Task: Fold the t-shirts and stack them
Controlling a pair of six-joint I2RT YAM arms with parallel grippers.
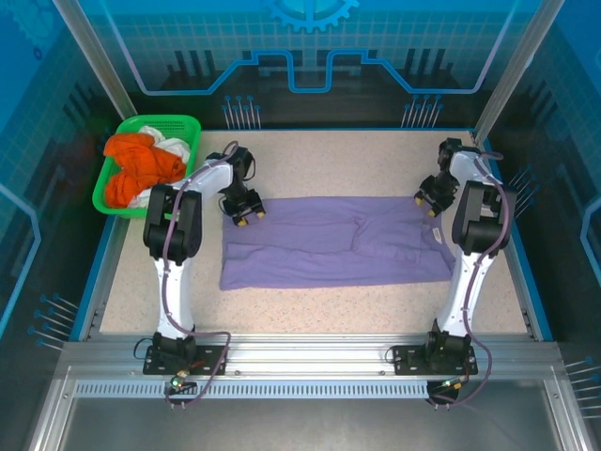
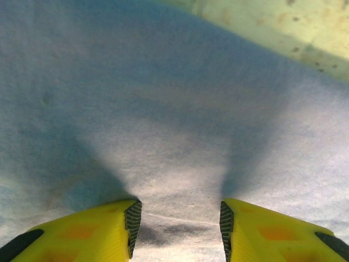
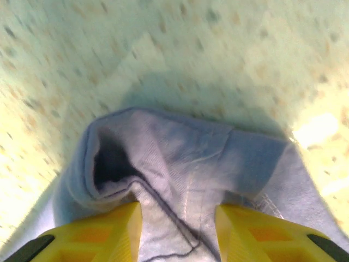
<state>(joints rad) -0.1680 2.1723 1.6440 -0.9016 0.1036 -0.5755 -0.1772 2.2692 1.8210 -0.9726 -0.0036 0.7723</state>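
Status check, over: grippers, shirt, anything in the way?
Right gripper part open over purple shirt, bunched edge. Left gripper astride the cloth, grip unclear. Basket sits apart, far left.

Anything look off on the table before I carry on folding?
Only the purple t-shirt: a raised crease runs through its middle, right of centre, so it does not lie flat. Nothing looks spilled or damaged.

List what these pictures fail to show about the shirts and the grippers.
- Top view: how many shirts lie in the green basket; orange cloth and white cloth are heaped together.
- Left wrist view: whether the left gripper pinches the lavender shirt or only presses on it; the cloth hides the contact.
- Right wrist view: which part of the shirt the right gripper is over; it is bunched, the table blurred.
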